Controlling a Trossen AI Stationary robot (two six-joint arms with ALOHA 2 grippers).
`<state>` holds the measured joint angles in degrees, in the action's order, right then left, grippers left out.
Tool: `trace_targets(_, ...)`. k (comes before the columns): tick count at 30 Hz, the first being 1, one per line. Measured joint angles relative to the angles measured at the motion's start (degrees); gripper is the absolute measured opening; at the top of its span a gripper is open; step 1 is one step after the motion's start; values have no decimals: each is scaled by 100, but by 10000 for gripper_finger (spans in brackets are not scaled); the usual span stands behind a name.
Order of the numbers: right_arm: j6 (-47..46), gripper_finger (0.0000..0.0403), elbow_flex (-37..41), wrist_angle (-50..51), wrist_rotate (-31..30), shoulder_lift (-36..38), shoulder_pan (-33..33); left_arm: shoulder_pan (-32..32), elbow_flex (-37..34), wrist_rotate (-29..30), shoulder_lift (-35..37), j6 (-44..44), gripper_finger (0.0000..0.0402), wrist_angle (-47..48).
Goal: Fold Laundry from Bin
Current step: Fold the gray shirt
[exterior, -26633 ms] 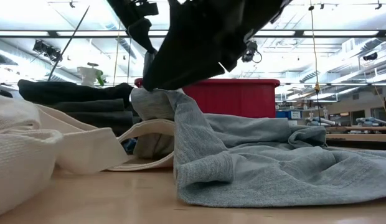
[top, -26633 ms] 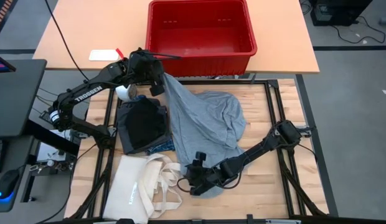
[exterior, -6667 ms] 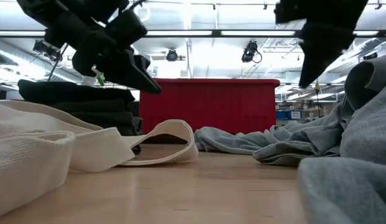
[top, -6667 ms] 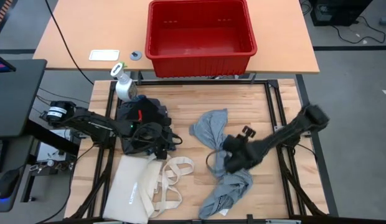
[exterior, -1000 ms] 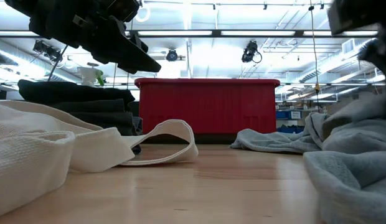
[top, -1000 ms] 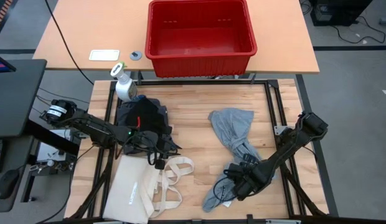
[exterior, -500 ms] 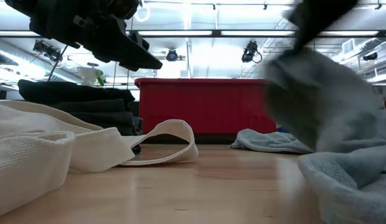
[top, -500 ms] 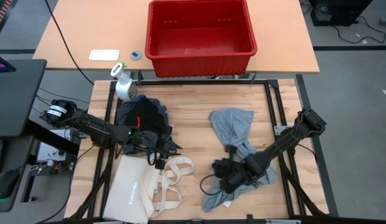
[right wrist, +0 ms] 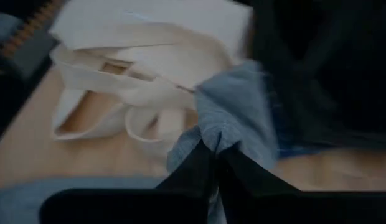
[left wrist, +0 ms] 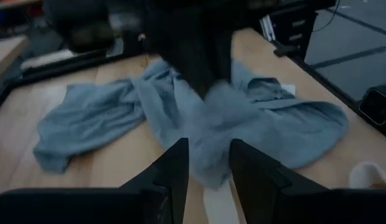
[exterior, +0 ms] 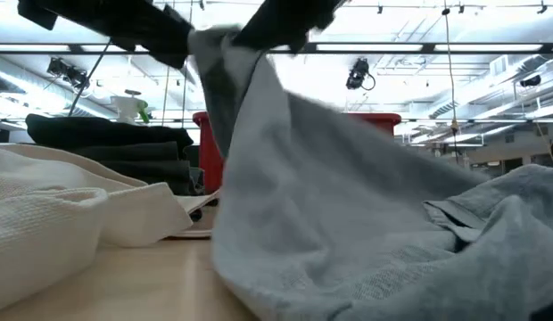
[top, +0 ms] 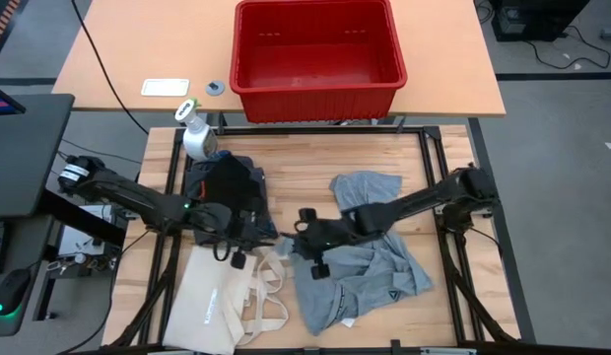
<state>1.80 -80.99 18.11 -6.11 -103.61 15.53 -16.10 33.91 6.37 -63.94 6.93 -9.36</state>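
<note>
Right gripper (top: 307, 240) is pinching the light grey garment (top: 370, 271) at table centre; cloth is trailing toward 4 o'clock. Left gripper (top: 237, 240) – fingers parted, holding nothing – is hovering beside folded dark laundry (top: 225, 192).

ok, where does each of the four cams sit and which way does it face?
High: overhead, straight down; both arms, red bin, grey garment.
Low: table height, level across; grey garment close up, arms overhead.
Left wrist: past the left hand toward the garment.
Right wrist: right hand shut on grey cloth, tote bag beyond.
All four show the grey garment.
</note>
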Motion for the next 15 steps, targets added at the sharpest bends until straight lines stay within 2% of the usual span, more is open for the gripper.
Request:
trace_targets(3,-123,52,0,-275,692,-339,-163,15,-6,0,165,-300,121,595)
trace_targets(6,-197,89,0,-216,904,-598,-140,17,-4,0,134,-481,121,869)
trace_targets(11,-877,144,2,838,581,-401,32,15,-4,0,-113,-539,121,829)
trace_targets(15,-1759,164,-4,2071,-21,64,392,27,-7,2,-443,-537,121,256)
